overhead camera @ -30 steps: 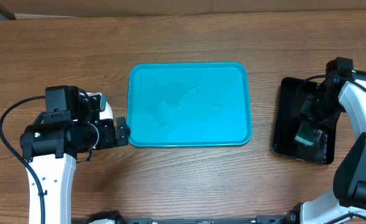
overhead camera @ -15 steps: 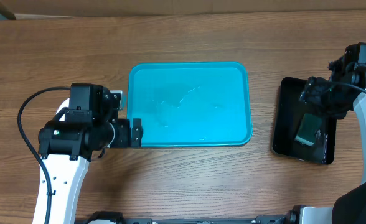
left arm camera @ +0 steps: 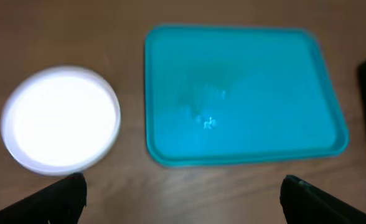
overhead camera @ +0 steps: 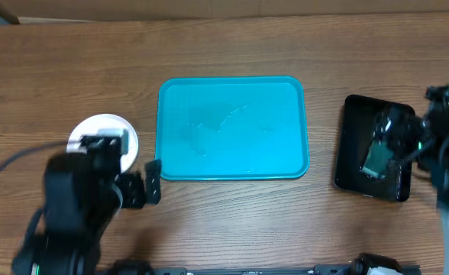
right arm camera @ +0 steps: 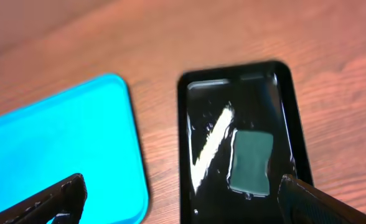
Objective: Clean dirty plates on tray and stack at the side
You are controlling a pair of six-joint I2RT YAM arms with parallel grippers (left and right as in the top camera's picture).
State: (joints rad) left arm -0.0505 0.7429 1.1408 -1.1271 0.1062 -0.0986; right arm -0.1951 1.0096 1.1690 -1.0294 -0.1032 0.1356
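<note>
Left tool point(left arm camera: 183, 200): spread wide, nothing btwn the fingers, hanging over bare bench point(overhead camera: 232, 221) by the tray's front-left corner. A sec ago that arm sat over the spot left of the tray. It's since lifted up, uncovering the plates point(overhead camera: 102, 137). Right tool point(right arm camera: 186, 198): also spread wide, empty. It was low over the black tray w/ the sponge under it, and is now lifted off and out to the right, sponge left behind. Prob. meaning: wiping done, sponge parked, both arms retreating, so task looks finished or v. nearly.

Plates: on the bench just left of the tray point(overhead camera: 232, 126), near its left rim, not touching as far as I can tell. Count: 1 white round outline from above. Glare in the left wrist view, so can't tell how many lie stacked under it. Tray: 1, turquoise, nothing on it bar faint streaks. Black tray point(overhead camera: 350, 145): 1, well to the right, holding 1 green sponge point(overhead camera: 378, 158).
</note>
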